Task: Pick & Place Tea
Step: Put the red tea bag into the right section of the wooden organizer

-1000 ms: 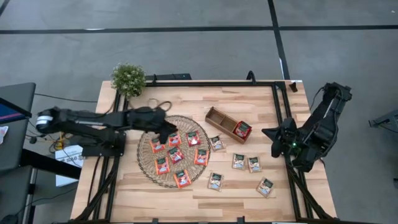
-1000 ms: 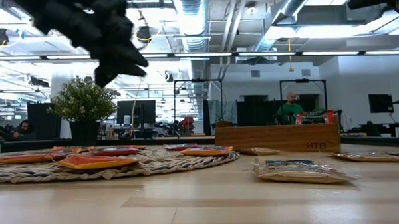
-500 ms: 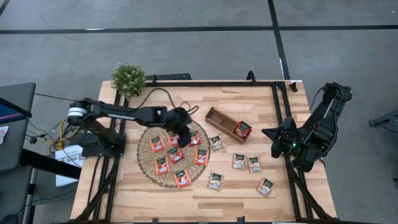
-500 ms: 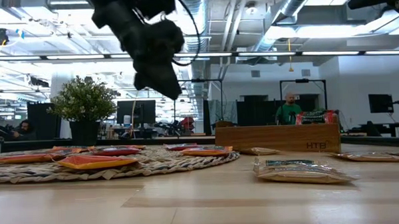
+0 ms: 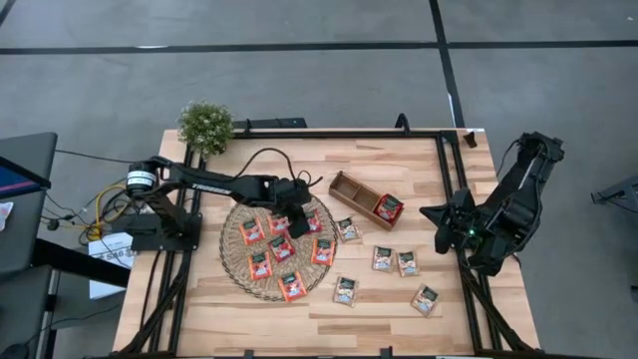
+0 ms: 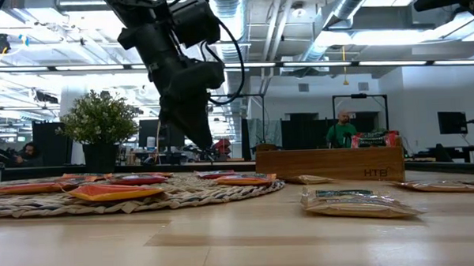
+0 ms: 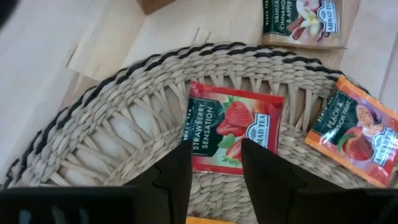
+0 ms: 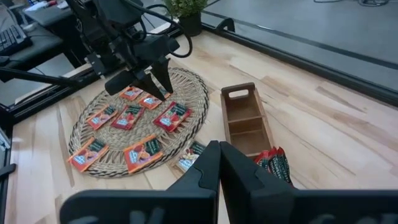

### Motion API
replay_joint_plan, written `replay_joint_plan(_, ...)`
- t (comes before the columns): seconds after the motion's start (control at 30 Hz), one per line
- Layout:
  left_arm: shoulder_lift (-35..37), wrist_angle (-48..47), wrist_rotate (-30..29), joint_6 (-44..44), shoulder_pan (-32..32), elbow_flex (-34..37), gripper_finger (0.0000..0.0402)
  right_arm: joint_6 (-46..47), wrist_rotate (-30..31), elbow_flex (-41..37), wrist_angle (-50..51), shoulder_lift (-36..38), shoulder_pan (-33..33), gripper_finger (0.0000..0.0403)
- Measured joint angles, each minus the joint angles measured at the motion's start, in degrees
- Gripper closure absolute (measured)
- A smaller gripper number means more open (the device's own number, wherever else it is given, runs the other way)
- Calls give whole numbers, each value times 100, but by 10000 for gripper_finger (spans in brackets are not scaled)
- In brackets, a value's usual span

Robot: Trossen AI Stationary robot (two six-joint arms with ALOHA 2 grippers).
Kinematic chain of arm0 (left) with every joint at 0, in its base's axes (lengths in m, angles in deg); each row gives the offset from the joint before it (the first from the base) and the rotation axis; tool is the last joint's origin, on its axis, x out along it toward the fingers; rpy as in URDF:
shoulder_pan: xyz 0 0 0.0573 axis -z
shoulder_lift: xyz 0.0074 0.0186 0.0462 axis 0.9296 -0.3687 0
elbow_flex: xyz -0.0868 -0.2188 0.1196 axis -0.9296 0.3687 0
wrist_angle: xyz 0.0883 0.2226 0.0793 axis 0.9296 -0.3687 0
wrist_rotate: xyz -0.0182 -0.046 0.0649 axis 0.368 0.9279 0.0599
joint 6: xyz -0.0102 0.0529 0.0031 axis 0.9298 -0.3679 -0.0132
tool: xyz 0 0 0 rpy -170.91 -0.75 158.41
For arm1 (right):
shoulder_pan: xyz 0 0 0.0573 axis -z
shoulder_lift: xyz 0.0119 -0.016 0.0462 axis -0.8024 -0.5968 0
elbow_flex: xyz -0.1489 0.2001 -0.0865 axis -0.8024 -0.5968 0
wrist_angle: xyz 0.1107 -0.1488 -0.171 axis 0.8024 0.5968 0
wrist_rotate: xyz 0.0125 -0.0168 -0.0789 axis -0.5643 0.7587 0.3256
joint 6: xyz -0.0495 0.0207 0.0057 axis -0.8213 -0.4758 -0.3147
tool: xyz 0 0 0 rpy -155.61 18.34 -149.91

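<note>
The strawberry tea sachet (image 7: pixel 233 129) lies flat on the wicker mat (image 5: pixel 237 261). The left tool (image 7: pixel 214 162) hangs over it, fingers parted, holding nothing. Other sachets dot the mat and the wooden bench (image 5: pixel 399 309); more sit in the wooden tray (image 5: pixel 363 198). The right tool (image 8: pixel 218 163), closed and empty, waits at the bench's right edge. Only the low view shows the room and a person (image 6: pixel 342 132) beyond.

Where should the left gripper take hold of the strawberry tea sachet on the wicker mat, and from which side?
The strawberry sachet lies flat on the wicker mat, so probably from straight above, the left gripper pinching two opposite edges. Its open fingers are still above the sachet.
</note>
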Motion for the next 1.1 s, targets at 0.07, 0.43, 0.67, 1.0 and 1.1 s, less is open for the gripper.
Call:
replay_joint_plan(0.07, 2, 5, 1, 80, -13, 0, 254, -1, -2, -1, 1, 0, 2, 403)
replay_joint_plan(0.43, -38, -95, -16, -118, -234, -199, 214, -4, 0, -1, -2, -2, 0, 403)
replay_joint_plan(0.67, -722, -1207, -205, -686, -225, -1388, 214, -4, -4, -1, -10, 0, 0, 403)
replay_joint_plan(1.0, -1370, -2133, -278, -717, -227, -1930, 214, -4, -28, -1, -66, -1, 1, 403)
replay_joint_plan(1.1, -1454, -2133, -276, -720, -227, -1937, 214, -6, -31, -1, -66, -2, 2, 403)
